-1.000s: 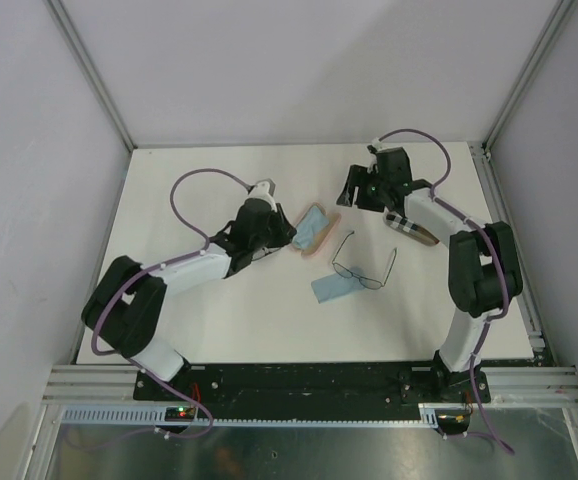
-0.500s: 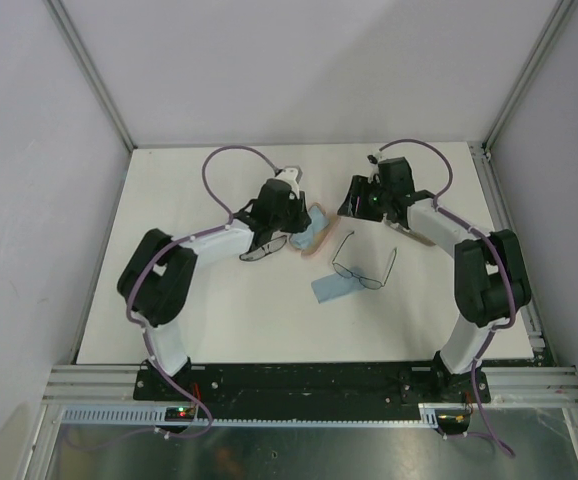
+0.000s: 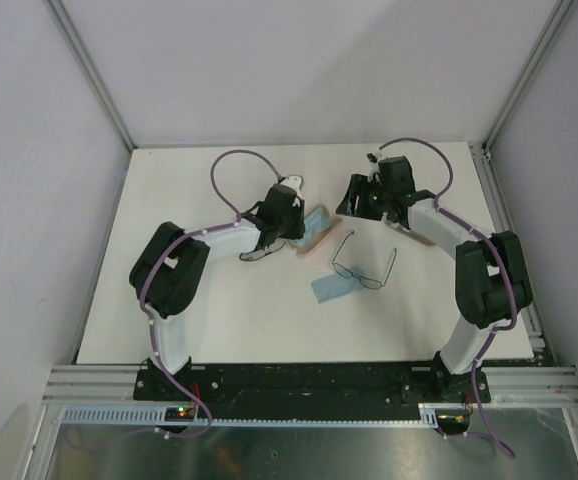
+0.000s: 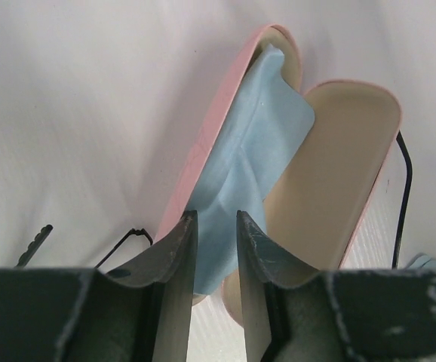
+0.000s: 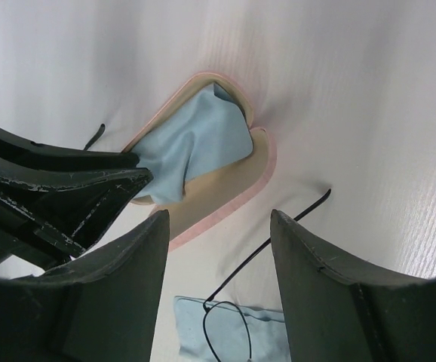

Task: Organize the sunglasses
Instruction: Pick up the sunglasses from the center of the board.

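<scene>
White tabletop [image 3: 269, 325]. Left gripper [image 4: 216, 220] part open at blue cloth [image 4: 252, 143] lying in open pink case [image 4: 342, 173]. Right gripper [image 5: 219, 219] spread wide, empty. Black sunglasses [image 3: 256, 253] under left arm; wire pair [image 3: 361, 268] mid-table.

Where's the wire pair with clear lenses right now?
Top view: the wire sunglasses lie mid-table, slightly right of centre, partly on a blue cloth, just on the near side of the open pink case.

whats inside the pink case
A light blue cloth lies bunched in the open case, filling one half and spilling onto the other, whose cream lining is otherwise bare. Nothing else shows inside; anything under the cloth is hidden.
</scene>
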`<act>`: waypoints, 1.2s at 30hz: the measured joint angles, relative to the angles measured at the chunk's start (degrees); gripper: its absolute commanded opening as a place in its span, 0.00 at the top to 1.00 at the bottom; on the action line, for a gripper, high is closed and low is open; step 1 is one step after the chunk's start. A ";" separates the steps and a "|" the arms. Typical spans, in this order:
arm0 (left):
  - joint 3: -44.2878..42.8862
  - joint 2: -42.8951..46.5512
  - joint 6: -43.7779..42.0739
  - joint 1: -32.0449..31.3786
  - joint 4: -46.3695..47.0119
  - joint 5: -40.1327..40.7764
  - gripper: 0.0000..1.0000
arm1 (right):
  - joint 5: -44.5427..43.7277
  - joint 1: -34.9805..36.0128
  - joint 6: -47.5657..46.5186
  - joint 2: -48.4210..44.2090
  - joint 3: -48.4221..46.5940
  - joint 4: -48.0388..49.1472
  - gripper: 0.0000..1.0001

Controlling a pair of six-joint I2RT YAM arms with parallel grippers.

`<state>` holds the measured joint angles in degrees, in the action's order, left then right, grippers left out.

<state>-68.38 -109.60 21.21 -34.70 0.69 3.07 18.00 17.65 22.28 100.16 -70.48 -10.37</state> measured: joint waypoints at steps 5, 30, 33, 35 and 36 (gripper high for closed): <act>-0.11 0.00 -0.35 0.00 -0.09 0.42 0.68 | 0.46 -0.02 -0.02 0.00 0.00 0.07 0.39; 4.46 12.50 -10.86 5.03 -1.31 -3.85 0.01 | -1.18 2.16 -1.77 -0.81 0.00 0.28 0.36; 6.19 14.38 -12.70 8.55 -2.29 -5.84 0.00 | -1.03 2.43 -1.81 -1.84 0.00 0.09 0.36; 6.97 14.91 -14.14 9.64 -3.06 -6.21 0.00 | -0.94 2.43 -1.81 -2.49 0.00 -0.02 0.36; 7.13 14.91 -14.80 9.62 -3.39 -6.23 0.00 | -0.87 2.43 -1.81 -2.73 0.00 -0.02 0.36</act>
<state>-61.25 -94.70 6.42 -25.08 -2.70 -3.16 17.12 20.08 20.47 97.43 -70.48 -10.39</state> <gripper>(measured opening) 0.995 0.633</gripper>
